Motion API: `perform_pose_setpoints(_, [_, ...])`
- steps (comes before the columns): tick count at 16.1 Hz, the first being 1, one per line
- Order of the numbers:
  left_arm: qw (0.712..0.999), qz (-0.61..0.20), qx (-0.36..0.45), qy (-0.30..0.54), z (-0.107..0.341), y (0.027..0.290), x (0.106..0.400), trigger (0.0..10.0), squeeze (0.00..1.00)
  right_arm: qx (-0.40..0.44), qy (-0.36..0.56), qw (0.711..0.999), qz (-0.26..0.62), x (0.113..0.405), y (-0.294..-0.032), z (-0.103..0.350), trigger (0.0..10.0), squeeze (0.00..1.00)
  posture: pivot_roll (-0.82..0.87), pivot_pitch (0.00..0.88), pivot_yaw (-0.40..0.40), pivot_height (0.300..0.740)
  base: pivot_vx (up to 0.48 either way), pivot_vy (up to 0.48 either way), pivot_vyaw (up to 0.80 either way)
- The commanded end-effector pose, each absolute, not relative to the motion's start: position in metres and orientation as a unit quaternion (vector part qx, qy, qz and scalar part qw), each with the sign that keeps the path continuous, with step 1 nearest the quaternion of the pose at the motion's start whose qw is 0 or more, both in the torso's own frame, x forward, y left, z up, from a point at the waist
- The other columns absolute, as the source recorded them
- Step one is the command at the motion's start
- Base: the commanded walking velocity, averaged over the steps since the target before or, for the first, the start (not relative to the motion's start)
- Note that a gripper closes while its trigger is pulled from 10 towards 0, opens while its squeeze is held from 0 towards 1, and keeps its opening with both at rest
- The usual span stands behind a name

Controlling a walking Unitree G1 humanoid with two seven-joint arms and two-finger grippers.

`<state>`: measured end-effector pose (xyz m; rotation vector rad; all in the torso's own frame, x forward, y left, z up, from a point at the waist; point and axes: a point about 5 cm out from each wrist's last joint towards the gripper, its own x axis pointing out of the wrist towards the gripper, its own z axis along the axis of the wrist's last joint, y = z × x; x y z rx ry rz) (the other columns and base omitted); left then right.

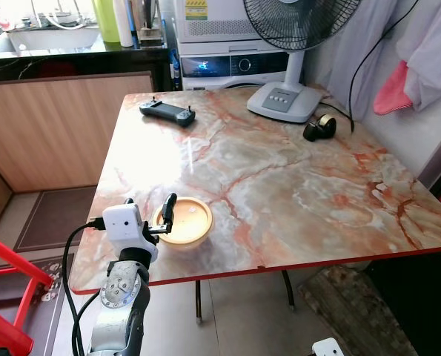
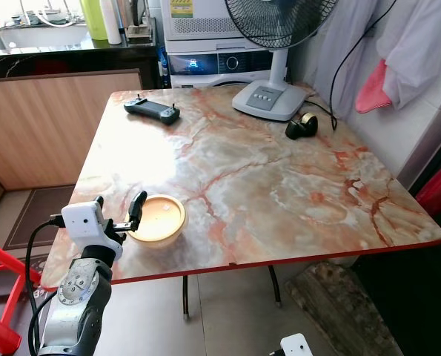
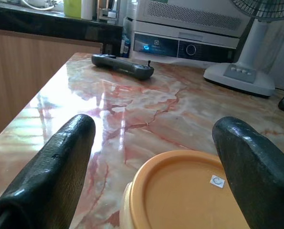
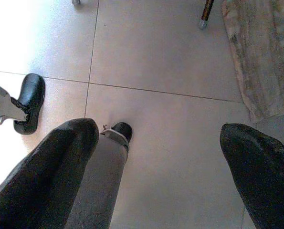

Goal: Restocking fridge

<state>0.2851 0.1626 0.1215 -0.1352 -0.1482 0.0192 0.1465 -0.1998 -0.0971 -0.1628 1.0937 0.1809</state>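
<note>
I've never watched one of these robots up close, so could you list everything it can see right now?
Lidded container: one, orange, near the table's front left edge.
Game controller: one, black, far left of the table.
Standing fan: one, white base with black grille, far side of the table.
Tape roll: one, black, beside the fan base.
Table: one, marble-patterned top with red edge.
Washing machine: one, white, behind the table.
Red chair: one, at left on the floor.
Left gripper: open, near the container.
Right gripper: open, hanging above the tiled floor.
</note>
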Motion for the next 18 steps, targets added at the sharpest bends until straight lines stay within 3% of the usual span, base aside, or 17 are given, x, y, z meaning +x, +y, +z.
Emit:
perform_pose_setpoints(1, [0.994,0.007,-0.072,-0.077,0.125,0.162,0.286,10.0,0.0,-0.08,0.52,0.846,0.088,0.145,-0.2,-0.098,10.0,0.0,0.04,0.0,-0.016,0.74,0.0,0.0,0.0])
perform_pose_setpoints(2, [0.994,0.007,-0.073,-0.077,0.125,0.162,0.286,10.0,0.0,-0.08,0.52,0.846,0.088,0.145,-0.2,-0.098,10.0,0.0,0.04,0.0,-0.016,0.74,0.0,0.0,0.0])
perform_pose_setpoints(3, [0.989,0.024,-0.132,-0.067,0.123,0.168,0.287,10.0,1.0,-0.082,0.52,0.845,0.09,0.145,-0.2,-0.098,10.0,0.0,0.04,0.0,-0.019,0.74,0.0,0.0,0.0])
perform_pose_setpoints(4, [0.962,0.06,-0.261,-0.044,0.113,0.185,0.291,10.0,1.0,-0.087,0.52,0.844,0.096,0.146,-0.2,-0.097,10.0,0.0,0.03,0.0,-0.022,0.74,0.0,0.0,0.0])
perform_pose_setpoints(8, [0.956,0.062,-0.286,-0.032,0.106,0.193,0.295,10.0,1.0,-0.091,0.519,0.844,0.097,0.146,-0.201,-0.097,10.0,0.0,0.02,0.0,-0.023,0.74,0.0,0.0,0.0])
perform_pose_setpoints(9, [0.954,0.059,-0.291,-0.03,0.106,0.193,0.295,10.0,0.0,-0.092,0.519,0.844,0.097,0.146,-0.201,-0.097,10.0,0.0,0.03,0.0,-0.025,0.74,0.0,0.0,0.0])
perform_pose_setpoints(18, [0.943,-0.012,-0.334,0.01,0.093,0.178,0.309,10.0,0.0,-0.103,0.517,0.843,0.102,0.148,-0.202,-0.096,10.0,0.0,0.01,0.0,-0.029,0.74,0.0,0.0,0.0])
